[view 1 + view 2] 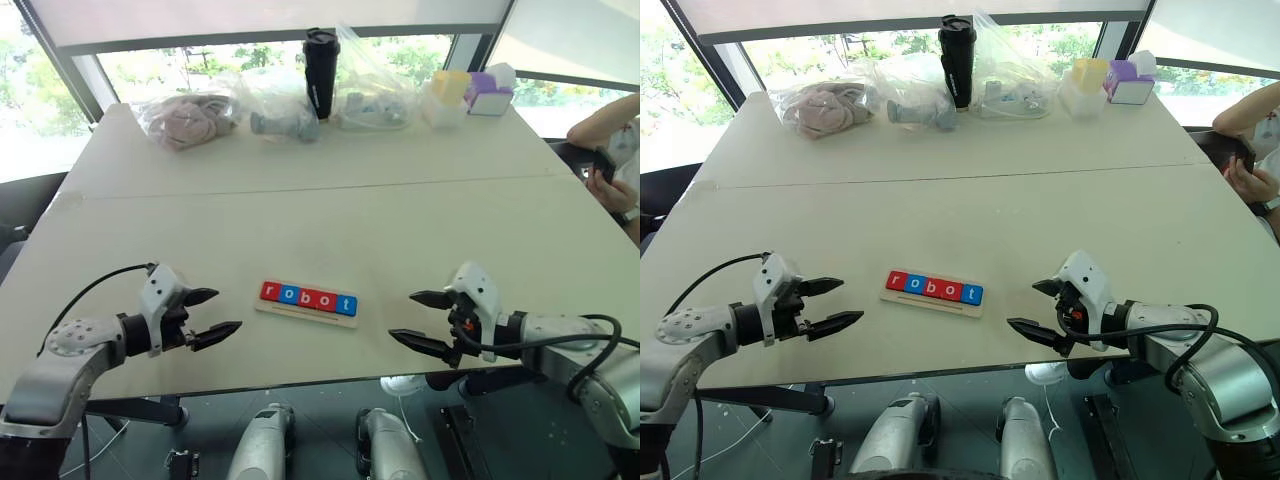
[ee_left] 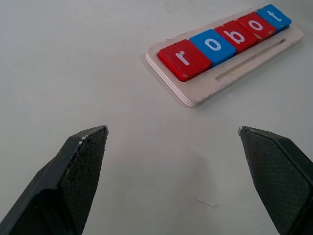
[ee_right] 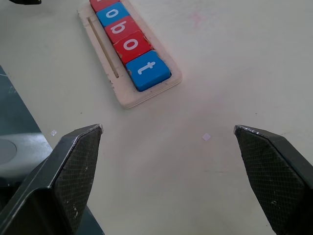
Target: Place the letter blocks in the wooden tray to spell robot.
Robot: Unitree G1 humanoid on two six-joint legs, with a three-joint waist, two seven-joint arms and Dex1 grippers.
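Note:
The pale wooden tray lies near the table's front edge, between my two hands. In it sit the letter blocks, red and blue in a row reading r, o, b, o, t. The same row of letter blocks lies in the tray ahead of my left fingers. My left gripper hovers to the tray's left, open and empty. My right gripper hovers to its right, also open and empty. Both point inward at the tray with a clear gap to it.
Along the table's far edge stand plastic bags, a black tumbler and small yellow and purple containers. A person's arm shows at the right edge. A seam runs across the table.

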